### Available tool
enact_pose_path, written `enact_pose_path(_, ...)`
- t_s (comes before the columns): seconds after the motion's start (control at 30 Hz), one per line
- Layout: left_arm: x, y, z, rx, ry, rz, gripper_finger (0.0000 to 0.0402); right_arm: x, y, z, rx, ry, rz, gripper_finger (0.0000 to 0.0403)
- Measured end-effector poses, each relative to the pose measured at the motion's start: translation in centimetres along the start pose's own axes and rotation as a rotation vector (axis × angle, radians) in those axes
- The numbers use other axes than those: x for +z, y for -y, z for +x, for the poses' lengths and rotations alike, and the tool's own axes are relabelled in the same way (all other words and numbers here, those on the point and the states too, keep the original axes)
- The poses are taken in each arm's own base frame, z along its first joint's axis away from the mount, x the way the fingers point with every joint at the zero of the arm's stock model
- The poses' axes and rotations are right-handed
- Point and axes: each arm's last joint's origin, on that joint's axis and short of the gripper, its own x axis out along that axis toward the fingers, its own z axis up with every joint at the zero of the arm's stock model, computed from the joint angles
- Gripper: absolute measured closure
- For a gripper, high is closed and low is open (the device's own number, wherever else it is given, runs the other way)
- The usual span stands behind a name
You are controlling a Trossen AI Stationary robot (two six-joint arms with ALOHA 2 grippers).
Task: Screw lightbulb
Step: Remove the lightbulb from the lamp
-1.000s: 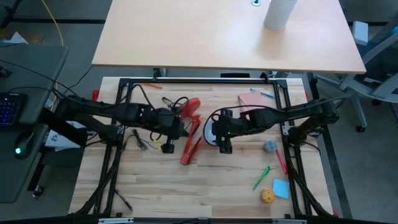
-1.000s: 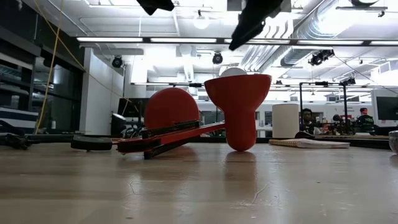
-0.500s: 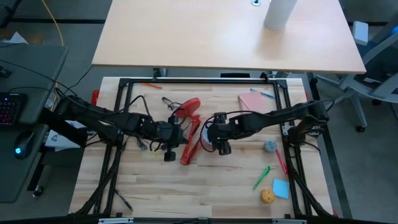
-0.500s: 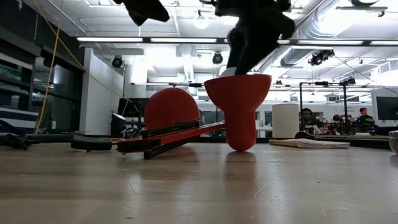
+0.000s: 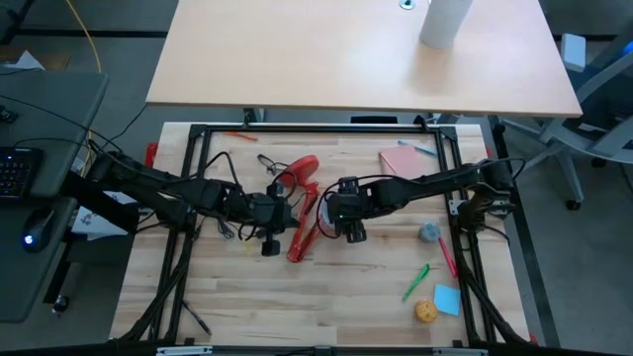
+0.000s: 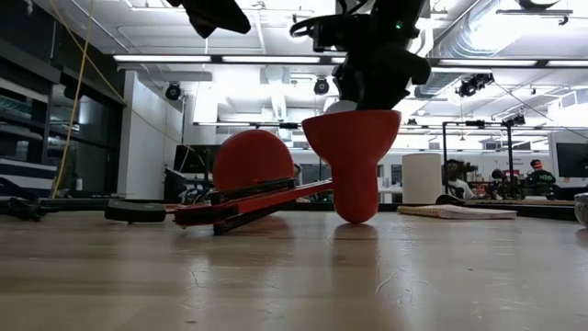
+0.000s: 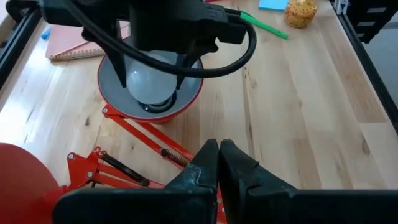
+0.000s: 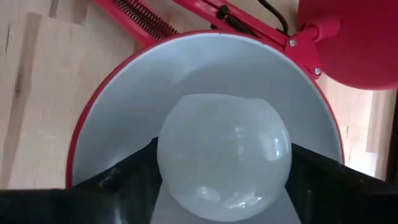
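Observation:
A red desk lamp lies on the table with its round base (image 5: 305, 170) on edge and its shade (image 7: 112, 102) opening upward. The white lightbulb (image 8: 224, 155) sits upright in the shade's white inside; its screw base is hidden. My right gripper (image 5: 342, 212) stands over the shade, open around the bulb; it also shows in the low view (image 6: 372, 87). My left gripper (image 7: 218, 152) is shut and empty, left of the shade and well above the lamp's red arm (image 7: 149, 146). My right gripper has the lightbulb's round glass (image 8: 171, 155) between its two open fingers (image 8: 118, 177), one on each side of its widest part. The fingers come from above, pointing down into the shade. The bulb stands upright in the shade, its lower end hidden.
Right of the lamp lie a pink notebook (image 5: 406, 160), a grey-blue lump (image 5: 428, 232), a green pen (image 5: 415, 280), a blue note (image 5: 446, 299) and a yellow ball (image 5: 424, 311). Black cables (image 5: 223, 225) lie at the left. A white cylinder (image 5: 442, 22) stands on the far table.
My right gripper has gone toward the table's left edge and down into the shade, over the bulb. My left gripper has come a little toward the near edge and down. The lamp has stayed where it was.

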Motion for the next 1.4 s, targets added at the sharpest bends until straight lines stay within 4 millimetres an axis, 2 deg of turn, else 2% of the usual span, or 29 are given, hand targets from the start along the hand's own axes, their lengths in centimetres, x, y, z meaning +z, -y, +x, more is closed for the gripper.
enact_pose_path(0.2,0.0,0.0,0.0,0.001,-0.001,0.0,0.0401,0.3,0.3,-0.7,-0.01,0.012,-0.017,0.0186)
enact_pose_path(0.43,0.0,0.0,0.0,0.004,-0.002,0.003,0.0401,1.9,1.3,-2.6,-0.037,0.089,-0.03,0.0187)
enact_pose_path(0.57,0.0,0.0,0.0,0.005,-0.003,0.011,0.0401,1.8,1.5,-2.7,-0.034,0.079,-0.033,0.0187)
enact_pose_path(0.67,-0.2,-0.1,0.0,0.009,-0.027,0.025,0.0401,1.6,1.7,-3.5,-0.033,0.084,-0.005,0.0187)
enact_pose_path(0.77,-0.6,-0.2,-0.4,0.033,-0.059,0.049,0.0401,1.7,2.3,-6.0,-0.037,0.12,0.035,0.0187)
enact_pose_path(0.87,-0.6,-0.7,-1.5,0.065,-0.055,0.08,0.0401,1.9,3.2,-9.4,-0.068,0.189,0.102,0.0187)
enact_pose_path(0.97,-0.3,-1.5,-3.4,0.113,0.012,0.067,0.0401,1.8,4.1,-13.0,-0.114,0.277,0.201,0.0188)
enact_pose_path(1.03,-0.6,-2.0,-4.5,0.125,0.103,0.019,0.0401,1.3,4.5,-14.7,-0.126,0.318,0.282,0.0188)
enact_pose_path(1.1,-1.8,-2.5,-5.3,0.122,0.207,-0.067,0.0401,0.6,4.8,-15.8,-0.133,0.342,0.346,0.0188)
enact_pose_path(1.2,-4.7,-2.8,-5.7,0.084,0.391,-0.215,0.0401,-0.9,4.6,-16.7,-0.126,0.347,0.421,0.0189)
enact_pose_path(1.4,-11.0,-3.2,-5.4,-0.016,0.664,-0.416,0.0401,-2.3,3.7,-17.6,-0.097,0.364,0.526,0.0189)
